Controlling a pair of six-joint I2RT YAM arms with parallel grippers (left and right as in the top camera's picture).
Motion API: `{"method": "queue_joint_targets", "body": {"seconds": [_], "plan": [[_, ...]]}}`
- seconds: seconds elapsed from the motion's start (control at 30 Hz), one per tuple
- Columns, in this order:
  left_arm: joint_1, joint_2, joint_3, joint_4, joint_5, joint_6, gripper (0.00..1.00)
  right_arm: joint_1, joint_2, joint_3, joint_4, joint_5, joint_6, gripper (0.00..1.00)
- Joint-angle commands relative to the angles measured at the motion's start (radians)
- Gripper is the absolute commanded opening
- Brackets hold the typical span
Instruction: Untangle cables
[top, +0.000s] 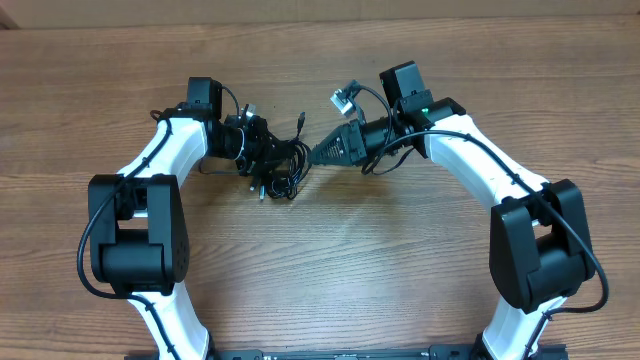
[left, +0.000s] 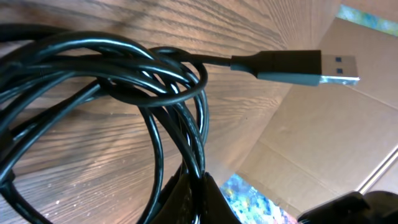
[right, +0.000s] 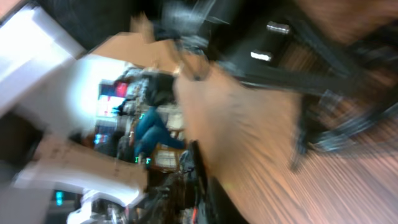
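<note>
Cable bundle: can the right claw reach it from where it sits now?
Probably yes. The right claw points at the bundle from close up, with nothing visible between them. The left claw grips the opposite side, clear of that approach.

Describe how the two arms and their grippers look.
The left arm and right arm have white curved links, bulky black joints and thin black wires along the shells. The left gripper and right gripper are black. Green lights show in the room behind.
</note>
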Motion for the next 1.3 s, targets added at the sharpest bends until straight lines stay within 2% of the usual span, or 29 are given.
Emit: {"method": "queue_joint_targets", "body": {"seconds": [0.0, 0.07, 0.2, 0.4, 0.63, 1.03, 1.13, 1.27], "plan": [[-0.005, -0.034, 0.015, 0.000, -0.024, -0.030, 0.04, 0.005, -0.001, -0.004, -0.076, 0.217, -0.003, 0.34], [-0.005, -0.034, 0.015, 0.001, -0.024, -0.067, 0.04, 0.012, -0.001, -0.004, -0.132, 0.261, -0.003, 0.39], [-0.006, -0.034, 0.015, 0.000, -0.023, -0.141, 0.04, 0.045, -0.001, -0.004, -0.181, 0.333, 0.003, 0.38], [-0.006, -0.034, 0.015, -0.040, -0.021, -0.308, 0.04, 0.113, -0.001, -0.004, -0.176, 0.521, 0.119, 0.38], [-0.007, -0.034, 0.015, -0.073, -0.102, -0.362, 0.04, 0.205, -0.001, -0.004, -0.155, 0.851, 0.230, 0.37], [-0.007, -0.033, 0.015, -0.089, -0.342, -0.495, 0.04, 0.268, -0.001, -0.004, -0.084, 0.869, 0.291, 0.34], [-0.006, -0.033, 0.015, -0.068, -0.459, -0.551, 0.04, 0.268, -0.001, -0.004, -0.035, 0.875, 0.292, 0.32], [-0.006, -0.033, 0.015, -0.011, -0.521, -0.554, 0.04, 0.279, 0.000, -0.004, 0.011, 0.960, 0.309, 0.31]]}}
